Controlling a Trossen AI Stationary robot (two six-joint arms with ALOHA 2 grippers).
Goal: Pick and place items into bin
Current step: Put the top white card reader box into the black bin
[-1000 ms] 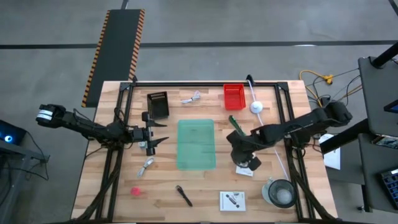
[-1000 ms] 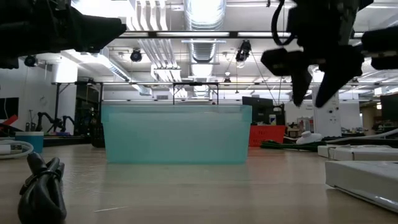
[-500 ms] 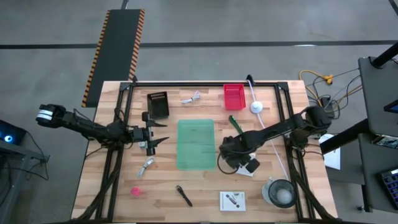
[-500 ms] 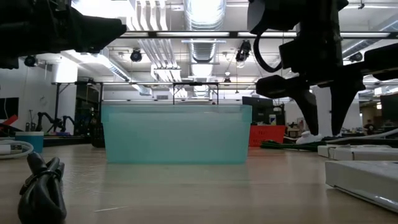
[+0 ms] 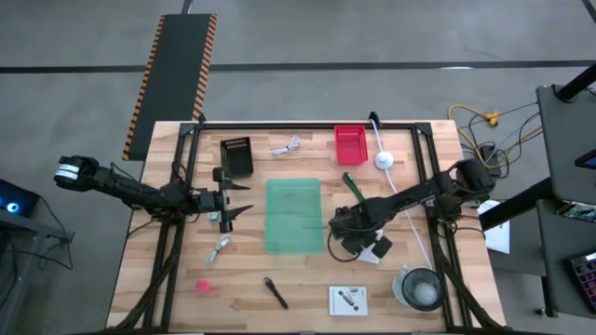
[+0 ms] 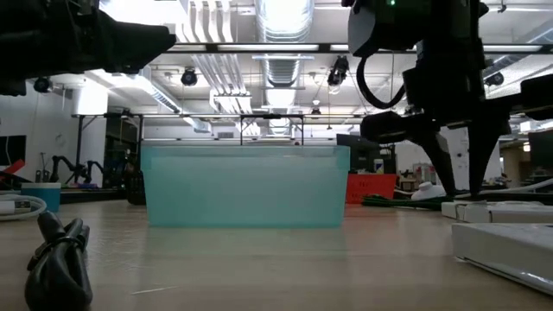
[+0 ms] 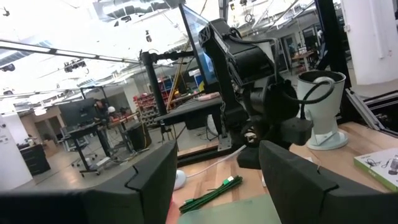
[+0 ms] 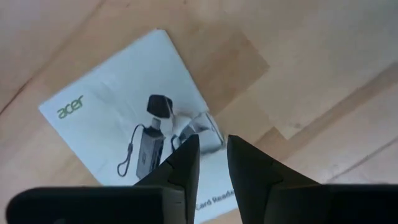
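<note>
While the right gripper [image 8: 208,155] hangs straight down over the white printed packet [image 8: 134,134], we'd keep the approach vertical and centred. Its fingers [image 8: 180,165] sit with only a narrow gap between them, nothing pinched, tips just above the packet's printed face. A flat packet lying on the desk [image 5: 391,288] gives little to bite on, so we judge the fingers need to widen and take an edge, or the thin card will slip.

In the high view the packet [image 5: 376,249] lies at 3 o'clock from the teal bin [image 5: 294,216], just beside it and partly under the gripper [image 5: 346,240]. The right arm reaches in from 3 o'clock, forearm stretched low across the desk, wrist bent down.

The left gripper [image 5: 231,201] waits at 9 o'clock from the bin, held level above the desk, fingers spread and empty. 1 more packet [image 5: 348,300] sits at 5 o'clock from the bin, the bundled black cable at 6 o'clock, the pink blob [image 5: 202,286] at 7 o'clock. We can't see anything inside the bin.
</note>
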